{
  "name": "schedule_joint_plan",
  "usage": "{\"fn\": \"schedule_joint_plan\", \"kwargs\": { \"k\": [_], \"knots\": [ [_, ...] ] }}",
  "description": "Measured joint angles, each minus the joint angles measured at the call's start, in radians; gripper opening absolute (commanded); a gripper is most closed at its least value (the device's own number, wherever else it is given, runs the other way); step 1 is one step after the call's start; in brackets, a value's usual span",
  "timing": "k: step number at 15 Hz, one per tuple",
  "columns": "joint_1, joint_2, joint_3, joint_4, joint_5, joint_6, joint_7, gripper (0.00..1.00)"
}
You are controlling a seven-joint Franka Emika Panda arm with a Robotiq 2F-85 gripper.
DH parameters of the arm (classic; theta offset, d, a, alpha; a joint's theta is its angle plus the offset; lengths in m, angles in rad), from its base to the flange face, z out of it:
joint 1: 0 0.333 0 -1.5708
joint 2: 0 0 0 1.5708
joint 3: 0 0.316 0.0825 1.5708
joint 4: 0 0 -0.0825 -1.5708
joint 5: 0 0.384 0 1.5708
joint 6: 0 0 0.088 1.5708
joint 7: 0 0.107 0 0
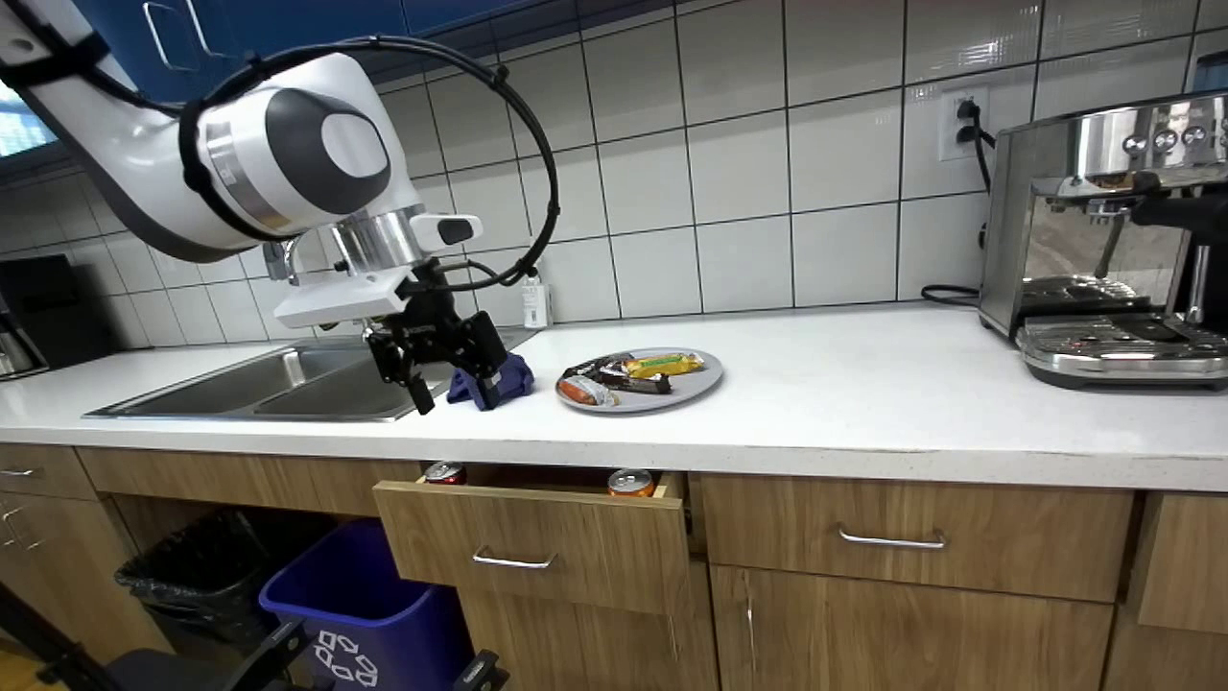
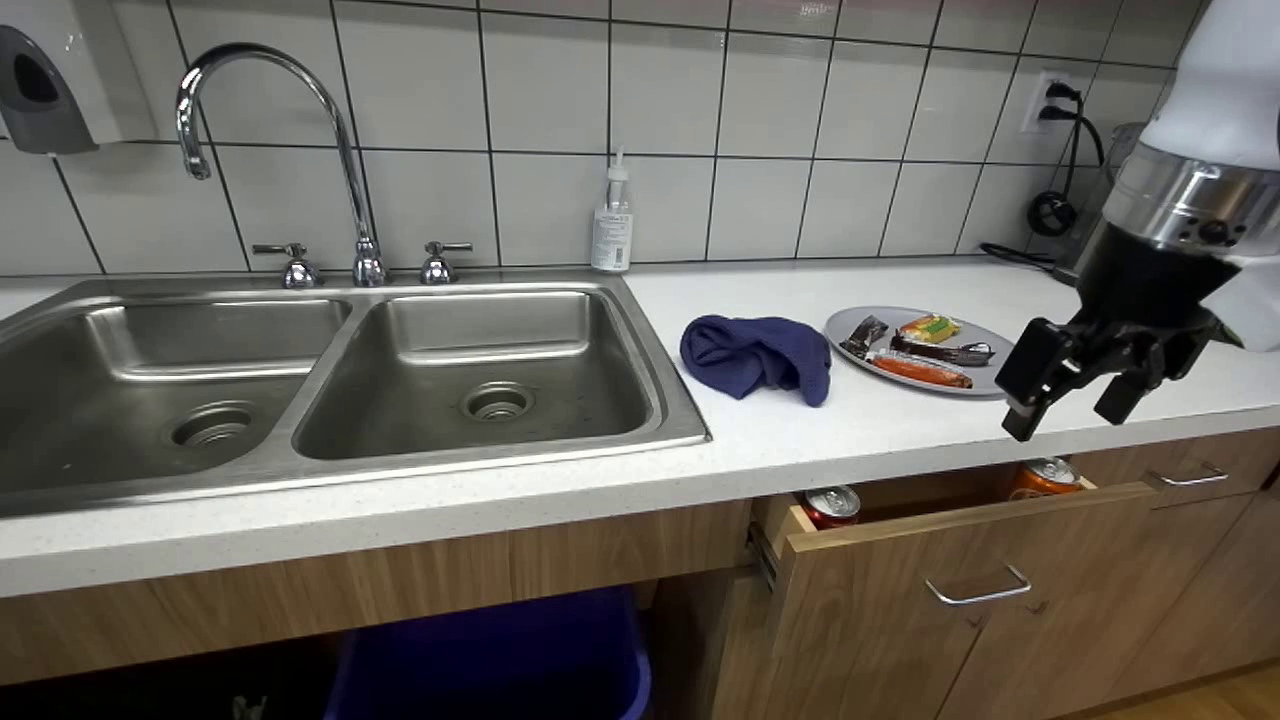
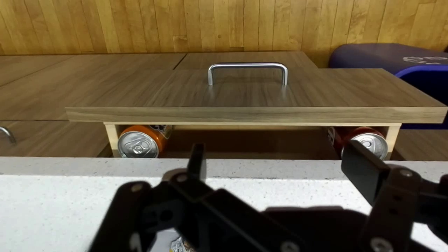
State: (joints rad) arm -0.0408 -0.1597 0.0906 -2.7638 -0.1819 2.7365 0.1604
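Left to right in an exterior view, a black two-finger gripper (image 1: 456, 397) is hovering near the speckled white countertop (image 1: 863, 384), jaws standing wide apart; a crumpled navy cloth (image 1: 515, 378) is lying behind it; below, a pulled-out wood-grain drawer (image 1: 537, 533) is holding a cylindrical red metal can (image 1: 445, 472) and an orange can (image 1: 630, 483); a rounded grey plate (image 1: 696, 384) is bearing glossy wrapped bars (image 1: 662, 365).
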Motion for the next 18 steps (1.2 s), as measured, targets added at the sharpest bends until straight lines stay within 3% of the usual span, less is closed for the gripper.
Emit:
{"fn": "schedule_joint_plan", "kwargs": {
  "k": [6, 18],
  "knots": [
    [-0.008, 0.112, -0.01, 0.04, -0.102, 0.055, 0.087, 1.0],
    [0.01, 0.325, -0.039, 0.186, -0.267, 0.06, 0.255, 1.0]
  ]
}}
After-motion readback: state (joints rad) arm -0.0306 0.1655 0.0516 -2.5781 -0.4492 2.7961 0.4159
